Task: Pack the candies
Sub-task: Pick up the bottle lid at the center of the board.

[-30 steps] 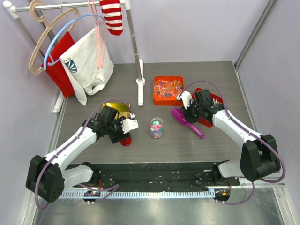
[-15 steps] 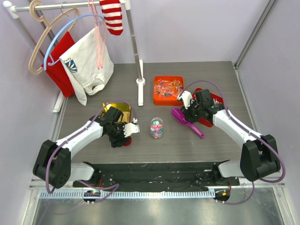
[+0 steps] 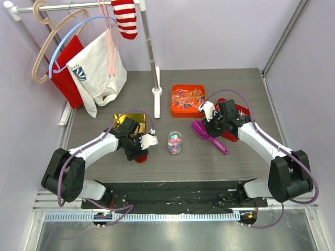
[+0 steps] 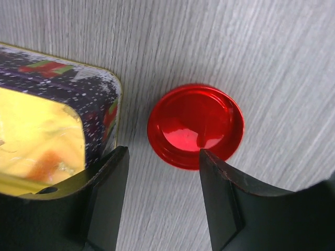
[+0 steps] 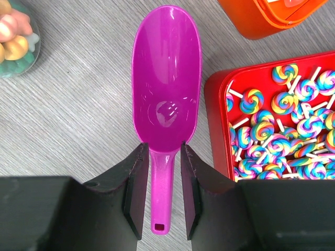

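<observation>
My left gripper (image 4: 162, 154) has its jaws spread wide. They point down at a round, glossy red lid (image 4: 196, 125) that lies flat on the grey wood-grain table (image 3: 235, 78), towards the near edge. One fingertip overlaps the lid's rim in the wrist view; I cannot tell whether it touches. Just beside the other finger is the rounded corner of a dark printed tin with a shiny gold inside (image 4: 78, 83). I cannot make out what is in it.

My right gripper (image 5: 162, 147) has its fingers drawn in close on either side of the handle of a purple plastic scoop (image 5: 166, 78). I cannot tell whether they pinch it or only flank it. The scoop's bowl is empty and points away from the gripper.

Just right of the scoop, towards the table's right edge, is an open red tin (image 5: 217, 125) full of rainbow-swirl lollipops (image 5: 282, 130) on white sticks. Beyond it, nearer the far edge, an open orange tin (image 3: 187, 114) holds wrapped sweets.

The candies (image 5: 13, 34), small pastel pieces, are in a small clear jar (image 3: 175, 143). It stands upright and uncapped near the middle of the table, between the lid and the scoop and apart from both.

A white rail stand (image 3: 157, 92) stands left of the orange tin, with garments hanging over the far left corner.
</observation>
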{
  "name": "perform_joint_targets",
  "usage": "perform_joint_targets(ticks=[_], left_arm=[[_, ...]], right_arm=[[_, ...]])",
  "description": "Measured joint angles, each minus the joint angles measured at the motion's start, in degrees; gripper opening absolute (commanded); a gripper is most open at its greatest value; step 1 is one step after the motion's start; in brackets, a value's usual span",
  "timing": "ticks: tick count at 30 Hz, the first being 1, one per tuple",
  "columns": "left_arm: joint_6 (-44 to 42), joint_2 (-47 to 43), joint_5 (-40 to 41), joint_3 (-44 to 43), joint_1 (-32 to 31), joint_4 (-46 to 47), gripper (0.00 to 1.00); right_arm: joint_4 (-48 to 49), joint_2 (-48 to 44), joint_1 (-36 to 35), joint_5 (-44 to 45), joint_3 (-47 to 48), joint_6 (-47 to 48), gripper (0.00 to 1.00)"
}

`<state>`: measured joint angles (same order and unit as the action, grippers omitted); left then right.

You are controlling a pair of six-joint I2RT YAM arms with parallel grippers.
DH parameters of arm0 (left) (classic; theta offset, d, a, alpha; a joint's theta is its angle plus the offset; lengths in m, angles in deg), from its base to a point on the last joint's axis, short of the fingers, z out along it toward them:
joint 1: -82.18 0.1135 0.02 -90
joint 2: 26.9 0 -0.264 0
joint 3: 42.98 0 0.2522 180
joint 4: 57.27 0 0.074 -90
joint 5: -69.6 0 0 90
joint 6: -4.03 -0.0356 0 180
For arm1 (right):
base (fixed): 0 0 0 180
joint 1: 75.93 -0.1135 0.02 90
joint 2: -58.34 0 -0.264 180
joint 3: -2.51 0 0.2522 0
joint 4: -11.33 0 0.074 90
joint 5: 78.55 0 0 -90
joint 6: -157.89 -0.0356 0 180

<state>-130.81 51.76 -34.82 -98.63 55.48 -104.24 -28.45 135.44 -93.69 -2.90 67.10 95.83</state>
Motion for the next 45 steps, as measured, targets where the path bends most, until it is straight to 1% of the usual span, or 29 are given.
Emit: perform_joint_targets(ticks=[2, 5, 6, 8, 9, 11, 12, 15, 20, 23, 26, 27, 28, 29, 30, 32, 33, 35, 38, 41, 42, 45], left_arm=[[0.35, 1.29, 0.15, 0.0, 0.0, 0.9, 0.59], [1.05, 3.19, 0.48, -0.02, 0.02, 2.43, 0.55], [1.18, 3.63, 0.42, -0.35, 0.09, 2.8, 0.49], [1.62, 4.37, 0.52, -0.9, 0.09, 3.93, 0.41], [1.62, 4.76, 0.59, -1.18, 0.09, 4.28, 0.31], [2.19, 5.46, 0.59, -1.68, 0.09, 5.03, 0.21], [2.23, 5.77, 0.72, -1.77, 0.09, 5.42, 0.13], [2.34, 6.01, 0.76, -1.92, 0.09, 5.55, 0.0], [2.34, 6.01, 0.24, -2.12, 0.09, 4.94, 0.0], [2.45, 5.57, -1.01, -2.82, 0.09, 2.03, 0.0], [2.8, 3.28, -3.02, -4.57, 0.09, -2.03, 0.0], [3.1, 1.4, -4.24, -5.9, 0.09, -3.87, 0.0], [3.52, -0.17, -5.16, -7.13, 0.09, -5.03, 0.0], [4.0, -2.51, -6.51, -9.35, 0.09, -6.49, 0.0], [4.5, -4.13, -7.63, -10.97, 0.09, -7.04, 0.0], [5.99, -7.93, -10.27, -15.32, 0.09, -7.65, 0.0], [7.21, -9.4, -11.69, -17.55, 0.09, -7.72, 0.0], [10.01, -11.17, -13.94, -21.44, 0.09, -7.08, 0.0], [14.23, -11.69, -15.85, -24.63, 0.09, -5.09, 0.0], [19.5, -11.02, -17.29, -26.56, 0.09, -2.56, 0.0], [20.98, -10.78, -17.84, -27.02, 0.09, -1.75, 0.0], [25.77, -9.92, -19.3, -28.39, -0.09, 1.2, 0.0]], right_arm=[[-0.11, 0.0, 0.0, -0.02, 0.0, 0.02, 0.35], [-0.22, 0.0, 0.0, -0.15, -0.02, 0.11, 0.35], [-0.24, 0.0, 0.0, -0.2, -0.02, 0.15, 0.35], [-0.26, 0.0, 0.0, -0.31, -0.02, 0.17, 0.35], [-0.33, 0.0, 0.0, -0.37, -0.02, 0.2, 0.35], [-0.44, 0.0, 0.0, -0.42, -0.02, 0.2, 0.35], [-0.52, 0.0, 0.0, -0.44, -0.02, 0.22, 0.35], [-0.66, 0.0, 0.0, -0.59, -0.02, 0.26, 0.35], [-1.31, -0.02, 0.0, -1.44, 0.02, 0.17, 0.35], [-4.28, -0.35, 0.0, -3.93, 1.22, -0.33, 0.38], [-9.01, -1.44, 0.0, -8.13, 5.25, -0.94, 0.41], [-10.84, -1.97, 0.0, -10.03, 7.67, -1.16, 0.41], [-11.8, -2.34, 0.0, -11.43, 9.46, -1.18, 0.43], [-13.18, -2.64, 0.0, -13.4, 11.85, -1.22, 0.44], [-14.43, -2.86, 0.0, -15.23, 14.29, -1.29, 0.49], [-16.92, -2.82, 0.0, -19.52, 19.1, -1.6, 0.51], [-18.05, -2.69, 0.0, -21.81, 21.35, -1.77, 0.55], [-20.11, -2.03, -0.02, -26.91, 25.38, -2.58, 0.57], [-22.08, 0.35, -0.22, -34.6, 29.75, -4.37, 0.59], [-23.12, 4.07, -0.42, -41.57, 32.24, -6.78, 0.62], [-23.19, 5.55, -0.46, -44.22, 32.94, -8.0, 0.67], [-22.93, 10.21, -0.59, -51.21, 34.58, -12.0, 0.67]])
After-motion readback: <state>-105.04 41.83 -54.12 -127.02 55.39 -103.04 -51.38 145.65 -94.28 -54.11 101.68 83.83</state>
